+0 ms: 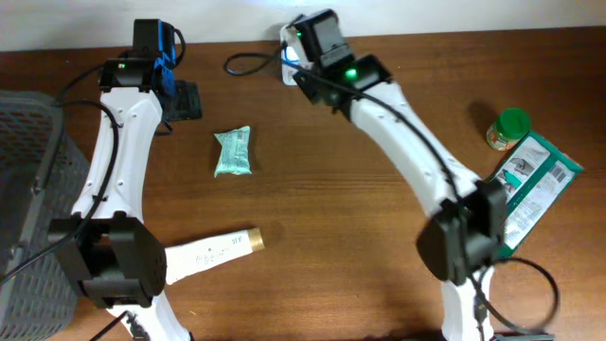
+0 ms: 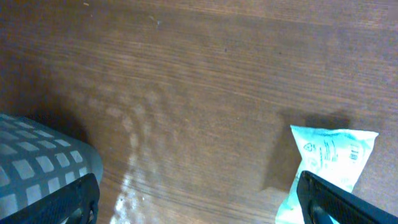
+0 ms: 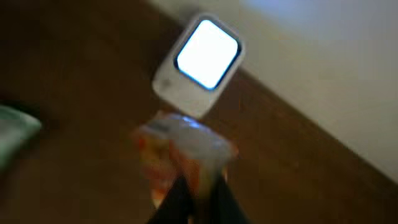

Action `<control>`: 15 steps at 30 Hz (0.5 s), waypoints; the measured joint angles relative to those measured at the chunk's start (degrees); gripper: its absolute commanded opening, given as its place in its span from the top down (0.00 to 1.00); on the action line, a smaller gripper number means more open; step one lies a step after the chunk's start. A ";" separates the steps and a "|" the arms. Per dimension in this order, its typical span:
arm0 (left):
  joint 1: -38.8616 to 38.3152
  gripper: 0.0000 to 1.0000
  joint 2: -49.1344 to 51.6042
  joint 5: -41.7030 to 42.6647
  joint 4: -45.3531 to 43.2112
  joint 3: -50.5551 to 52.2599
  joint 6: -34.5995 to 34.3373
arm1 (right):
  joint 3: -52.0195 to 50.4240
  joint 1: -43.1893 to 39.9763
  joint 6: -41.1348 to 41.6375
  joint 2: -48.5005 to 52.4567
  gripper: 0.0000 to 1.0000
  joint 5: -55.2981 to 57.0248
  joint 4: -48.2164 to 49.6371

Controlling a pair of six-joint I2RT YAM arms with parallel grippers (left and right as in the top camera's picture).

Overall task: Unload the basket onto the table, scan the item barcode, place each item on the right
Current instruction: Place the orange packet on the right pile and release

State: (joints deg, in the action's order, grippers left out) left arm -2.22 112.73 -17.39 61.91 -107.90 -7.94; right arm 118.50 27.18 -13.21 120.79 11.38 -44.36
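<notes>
Right fingers clamped on orange packet, held facing lit scanner; scan looks underway, unconfirmed. Left fingers spread wide, empty, above tabletop.

Overhead camera: fixed above, faces straight down on the table, set far enough back to take in most of the tabletop.

Left wrist camera: low, faces down on bare wood. It shares the green packet and grey basket with overhead.

Right wrist camera: close and blurred, tilted toward the table's far edge and the wall, with the orange pouch just before the lens. It shares the white scanner with overhead.
</notes>
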 measured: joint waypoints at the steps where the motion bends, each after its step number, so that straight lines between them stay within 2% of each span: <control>1: -0.04 0.01 0.00 0.00 -0.22 0.00 0.02 | 0.61 -0.59 3.15 -2.69 0.96 -1.55 -10.80; 3: 0.00 0.01 0.00 -0.02 -0.07 -0.02 0.02 | 0.55 -2.84 10.29 -3.72 0.96 -3.17 -27.28; 4: 0.00 0.01 0.00 -0.02 -0.20 -0.02 0.02 | -0.33 -5.70 14.73 -2.84 0.96 -3.72 -33.46; 5: 0.00 0.01 0.00 0.00 -0.15 0.00 0.00 | -1.33 -8.13 18.38 -2.47 0.96 -3.98 -35.65; 7: 0.00 0.01 0.00 0.00 -0.15 0.00 0.02 | -6.49 -15.43 23.89 -1.88 0.96 -4.15 -35.30; 11: 0.00 0.01 0.00 -0.02 -0.17 0.00 0.00 | -19.61 -28.96 26.95 -1.03 0.96 -4.17 -30.29; 15: 0.00 0.01 0.00 -0.02 -0.15 -0.02 0.02 | -21.35 -37.27 29.11 -0.92 0.96 -4.22 -28.04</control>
State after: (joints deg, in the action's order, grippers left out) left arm -2.22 112.73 -17.41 61.76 -107.92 -7.92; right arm 97.14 -10.09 15.90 119.87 7.16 -72.40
